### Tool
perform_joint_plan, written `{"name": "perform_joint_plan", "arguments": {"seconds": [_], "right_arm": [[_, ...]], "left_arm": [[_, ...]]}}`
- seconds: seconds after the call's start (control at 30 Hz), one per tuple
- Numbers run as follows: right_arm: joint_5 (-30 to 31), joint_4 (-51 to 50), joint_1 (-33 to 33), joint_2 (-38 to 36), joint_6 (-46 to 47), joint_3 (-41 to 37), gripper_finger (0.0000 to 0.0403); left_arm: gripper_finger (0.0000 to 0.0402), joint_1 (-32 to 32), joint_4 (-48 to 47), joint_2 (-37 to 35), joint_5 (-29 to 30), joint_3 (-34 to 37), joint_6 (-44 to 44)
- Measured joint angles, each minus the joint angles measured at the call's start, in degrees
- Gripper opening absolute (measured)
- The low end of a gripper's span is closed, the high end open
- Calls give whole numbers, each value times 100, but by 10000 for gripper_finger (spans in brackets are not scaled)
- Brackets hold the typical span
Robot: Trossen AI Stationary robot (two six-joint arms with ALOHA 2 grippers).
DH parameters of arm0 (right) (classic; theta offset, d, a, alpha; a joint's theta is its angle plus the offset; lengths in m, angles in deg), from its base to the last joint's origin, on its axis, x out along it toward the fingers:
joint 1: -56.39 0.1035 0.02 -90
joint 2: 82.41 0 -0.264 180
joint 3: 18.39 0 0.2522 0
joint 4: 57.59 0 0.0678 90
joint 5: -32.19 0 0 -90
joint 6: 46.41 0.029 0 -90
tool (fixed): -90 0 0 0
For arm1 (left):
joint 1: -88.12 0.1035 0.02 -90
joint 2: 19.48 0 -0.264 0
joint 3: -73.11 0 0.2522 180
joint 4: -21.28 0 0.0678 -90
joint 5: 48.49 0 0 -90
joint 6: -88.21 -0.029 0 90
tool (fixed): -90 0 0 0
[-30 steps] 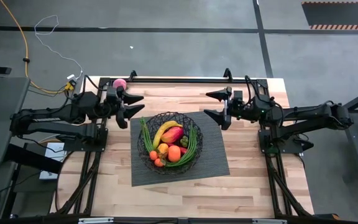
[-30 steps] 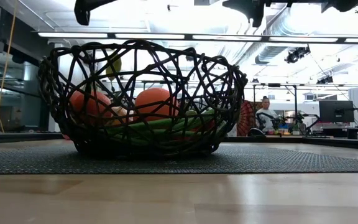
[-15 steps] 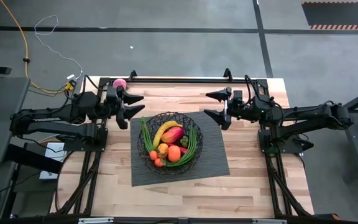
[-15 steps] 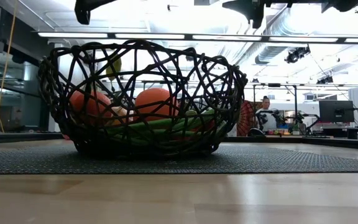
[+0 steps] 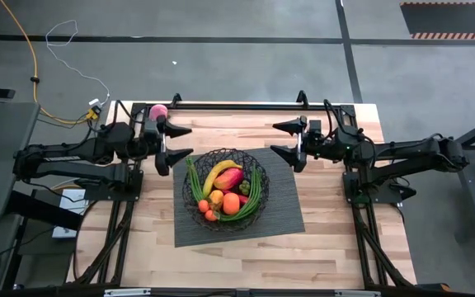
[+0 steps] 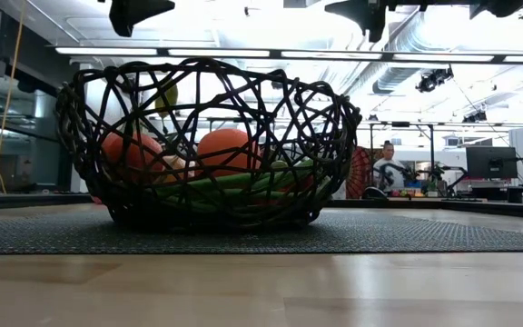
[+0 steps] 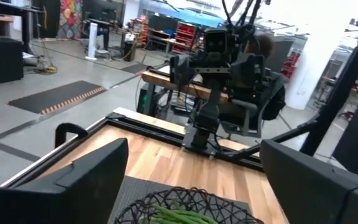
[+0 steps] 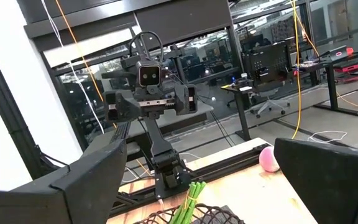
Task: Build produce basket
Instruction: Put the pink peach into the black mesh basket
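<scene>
The black wire basket stands on its base on the dark ribbed mat. In it lie a yellow banana, a red-orange mango, oranges, small tomatoes and long green beans. A pink ball lies on the table at the far left, beside my left gripper. My left gripper is open and empty, in the air left of the basket's far rim. My right gripper is open and empty, in the air over the mat's far right part. The basket also shows in the low view.
Bare wood lies in front of the mat and on both sides of it. A black rail runs along the table's far edge. The arms' bases stand at the table's left and right. People and desks show in the room beyond the table.
My left gripper has opened wider. It stays open. The basket and the produce have kept still.
</scene>
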Motion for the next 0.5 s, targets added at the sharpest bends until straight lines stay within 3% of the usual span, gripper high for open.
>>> {"name": "perform_joint_plan", "arguments": {"seconds": [0.37, 0.5], "right_arm": [[3, -1, 0, 0, 0, 0, 389], [11, 1, 0, 0, 0, 0, 389]], "left_arm": [[358, 0, -6, 0, 22, 0, 582], [358, -1, 72, 82, 892, 0, 1349]]}}
